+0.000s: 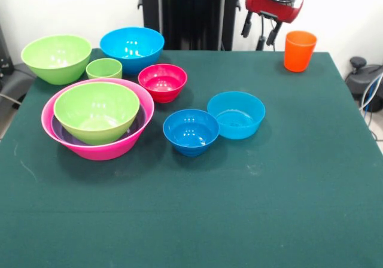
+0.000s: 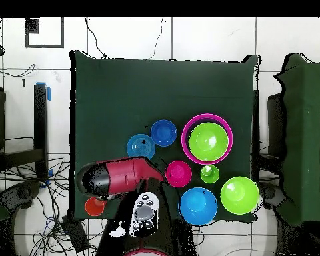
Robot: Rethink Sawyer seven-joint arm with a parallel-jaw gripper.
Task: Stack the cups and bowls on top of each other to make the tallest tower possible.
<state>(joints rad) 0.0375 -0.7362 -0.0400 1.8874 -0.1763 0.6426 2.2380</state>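
Note:
My gripper (image 1: 261,33) hangs open and empty at the table's far edge, just left of the ribbed orange cup (image 1: 299,51). The huge pink bowl (image 1: 108,150) holds the purple bowl (image 1: 58,128), with a lime-green bowl (image 1: 97,109) nested on top. Standing apart are a second lime-green bowl (image 1: 57,57), the short lime-green cup (image 1: 104,69), the large blue bowl (image 1: 131,48), the small red bowl (image 1: 162,81), the small blue bowl (image 1: 191,130) and the teal bowl (image 1: 236,113). In the overhead view the red arm (image 2: 123,175) covers the gripper beside the orange cup (image 2: 95,206).
The dark green table (image 1: 239,208) has open cloth at its near half and right side. The black pedestal (image 1: 191,14) stands behind the far edge. Cables and dark equipment (image 1: 365,76) lie off the right side.

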